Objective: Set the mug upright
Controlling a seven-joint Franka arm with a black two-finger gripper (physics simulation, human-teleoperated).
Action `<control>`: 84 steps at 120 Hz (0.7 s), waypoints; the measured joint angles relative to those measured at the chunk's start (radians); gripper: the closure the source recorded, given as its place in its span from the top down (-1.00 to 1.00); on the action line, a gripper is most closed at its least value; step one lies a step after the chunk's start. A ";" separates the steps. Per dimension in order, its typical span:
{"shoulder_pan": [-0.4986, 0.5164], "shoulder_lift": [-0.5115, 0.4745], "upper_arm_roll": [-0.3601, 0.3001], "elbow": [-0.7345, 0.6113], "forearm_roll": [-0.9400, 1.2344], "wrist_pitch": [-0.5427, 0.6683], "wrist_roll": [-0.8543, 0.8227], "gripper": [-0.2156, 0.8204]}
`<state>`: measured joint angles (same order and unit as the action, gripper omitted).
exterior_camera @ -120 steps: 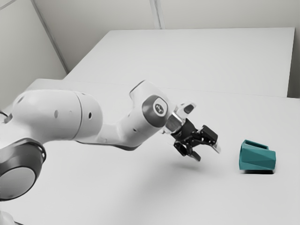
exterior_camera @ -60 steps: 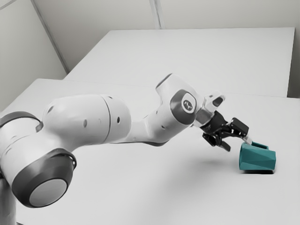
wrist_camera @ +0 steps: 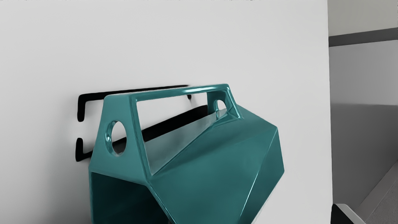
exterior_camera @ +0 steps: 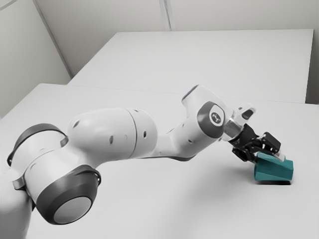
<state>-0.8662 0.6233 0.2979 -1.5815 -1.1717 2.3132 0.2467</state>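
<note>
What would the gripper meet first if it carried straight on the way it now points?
Most likely the teal mug, which lies on its side right at the fingers of the open gripper. Depth is unclear, so I can't tell which part would be met first, or whether one finger already touches.

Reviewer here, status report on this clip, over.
Gripper open at mug. Mug on its side. Handle juts out, might obstruct a finger.

No words or numbers can be read; the round badge [exterior_camera: 216, 118] on the arm [exterior_camera: 99, 134] (dark on pale) may be a logo, too small to tell.
</note>
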 joint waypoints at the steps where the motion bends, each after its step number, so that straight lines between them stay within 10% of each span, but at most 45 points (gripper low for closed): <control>1: 0.000 0.000 0.000 0.000 0.000 0.000 0.001 0.27; 48: -0.007 0.014 0.001 0.039 -0.001 -0.001 0.023 -0.64; 84: -0.013 0.011 0.001 0.047 0.014 0.001 0.023 -0.83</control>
<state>-0.8795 0.6340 0.2991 -1.5342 -1.1573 2.3137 0.2702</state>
